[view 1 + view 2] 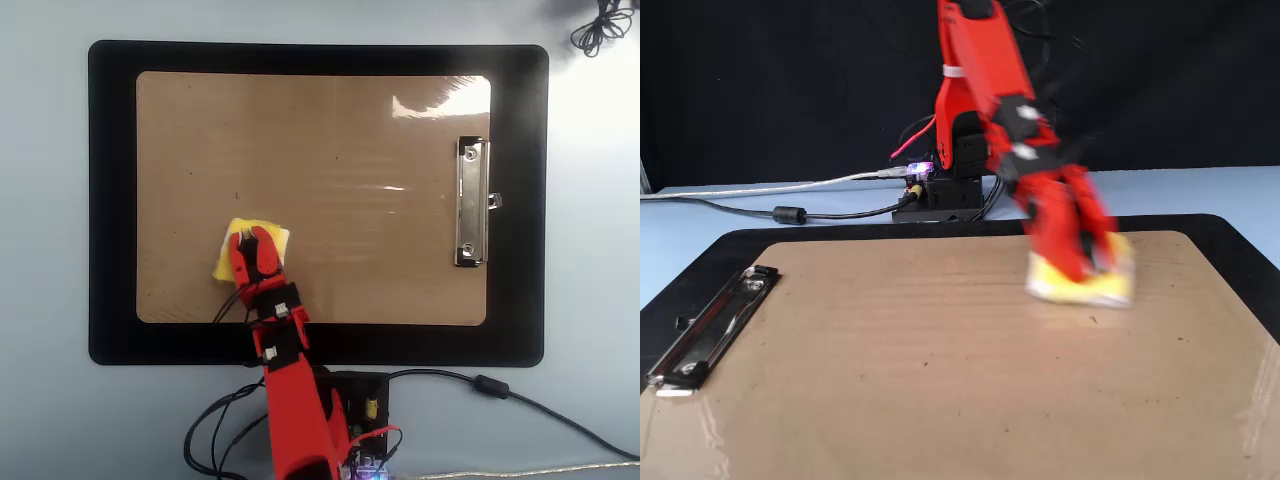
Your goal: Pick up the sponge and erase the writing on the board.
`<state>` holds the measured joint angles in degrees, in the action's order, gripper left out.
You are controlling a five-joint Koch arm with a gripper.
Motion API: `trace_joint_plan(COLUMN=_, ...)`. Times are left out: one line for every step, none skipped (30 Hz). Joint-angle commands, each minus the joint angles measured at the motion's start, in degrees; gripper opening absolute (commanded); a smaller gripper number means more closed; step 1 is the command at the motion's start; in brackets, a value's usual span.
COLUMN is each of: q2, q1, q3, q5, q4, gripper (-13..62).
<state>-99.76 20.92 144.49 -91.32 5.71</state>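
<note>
Yellow sponge [232, 254] sits clamped in my jaws [250, 240], pressed on the board [330, 140] toward seven o'clock; no writing visible.

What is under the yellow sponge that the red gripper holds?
The yellow square sponge lies on the tan-brown glossy clipboard. No writing shows around it; the spot beneath stays covered by the sponge and the red gripper.

Pale blue-grey table [45, 200], large black mat [112, 200] flat on it, red arm's base [950, 190] at the mat's near edge in the overhead view, grey and black cables [760, 200] alongside, coiled dark cord [600, 25] at a far corner
</note>
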Motion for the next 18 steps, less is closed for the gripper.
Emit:
trace_joint_plan(q2=-3.43, q1=-1.85, q3=-0.53, q5=5.71, q4=0.26, gripper=-8.0)
trace_joint_plan(q2=0.26, q1=-2.20, q3=-3.52, q5=6.77, q4=0.35, gripper=-8.0)
trace_joint_plan(q2=4.57, q1=-2.37, q3=-7.47, q5=7.03, q4=0.35, gripper=-8.0)
trace_joint_plan(q2=11.69, q1=-2.37, q3=-13.80, q5=7.03, q4=0.44, gripper=-8.0)
trace_joint_plan(q2=16.26, q1=-2.37, q3=-18.46, q5=7.03, q4=0.44, gripper=-8.0)
trace_joint_plan(q2=22.24, q1=-2.29, q3=-24.96, q5=6.94, q4=0.44, gripper=-8.0)
trace_joint_plan(q2=25.14, q1=-2.29, q3=-28.65, q5=6.94, q4=0.35, gripper=-8.0)
trace_joint_plan(q2=27.77, q1=-1.67, q3=-32.70, q5=6.86, q4=-0.26, gripper=-7.9)
trace_joint_plan(q2=27.77, q1=-1.32, q3=-33.75, q5=6.77, q4=-0.44, gripper=-8.0)
trace_joint_plan(q2=27.16, q1=-0.09, q3=-33.57, q5=6.68, q4=-0.62, gripper=-7.9)
trace_joint_plan(q2=25.75, q1=0.97, q3=-32.78, q5=6.59, q4=-1.41, gripper=-7.9)
trace_joint_plan(q2=21.97, q1=1.76, q3=-29.53, q5=6.59, q4=-3.69, gripper=-8.0)
trace_joint_plan(q2=17.84, q1=1.76, q3=-25.58, q5=6.50, q4=-5.45, gripper=-8.0)
trace_joint_plan(q2=9.49, q1=1.76, q3=-18.46, q5=6.59, q4=-7.47, gripper=-8.0)
trace_joint_plan(q2=0.00, q1=1.58, q3=-11.07, q5=6.59, q4=-9.49, gripper=-8.0)
trace_joint_plan(q2=-5.89, q1=1.32, q3=-7.03, q5=6.59, q4=-11.16, gripper=-7.9)
trace_joint_plan(q2=-13.71, q1=1.14, q3=-2.37, q5=6.59, q4=-14.06, gripper=-8.0)
trace_joint_plan(q2=-17.58, q1=1.49, q3=-0.44, q5=6.50, q4=-16.17, gripper=-7.9)
